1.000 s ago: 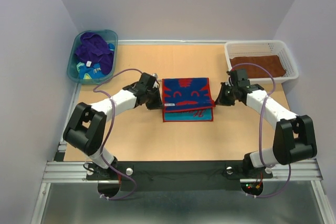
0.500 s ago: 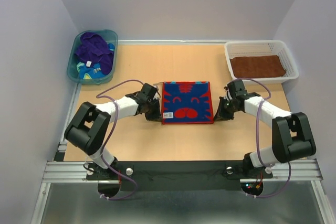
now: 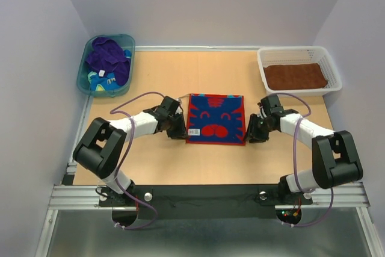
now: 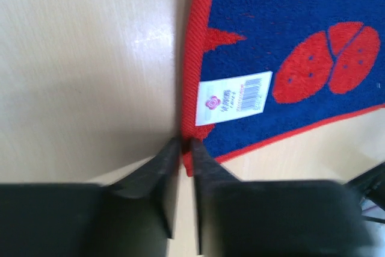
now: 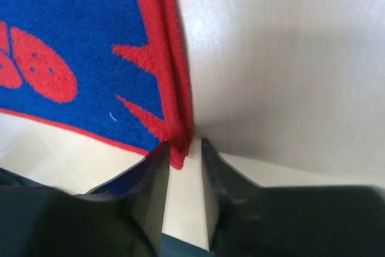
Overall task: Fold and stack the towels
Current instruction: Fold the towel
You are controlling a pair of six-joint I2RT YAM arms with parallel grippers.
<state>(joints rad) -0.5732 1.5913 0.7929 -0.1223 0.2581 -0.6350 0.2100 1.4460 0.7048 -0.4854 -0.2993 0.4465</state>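
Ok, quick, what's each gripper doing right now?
Left gripper: slightly open, tips at the towel's corner, no grip.
Right gripper: open, towel corner between the tips, not clamped.

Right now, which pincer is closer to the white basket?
Right. The right pincer is at the towel's right corner, on the basket's side; the left pincer is at its left corner, farther off.

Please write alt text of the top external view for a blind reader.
A folded red and blue towel lies on the table, the left gripper at its near left corner and the right gripper at its near right corner. A teal tub of towels stands far left, a white basket holding a brown towel far right.
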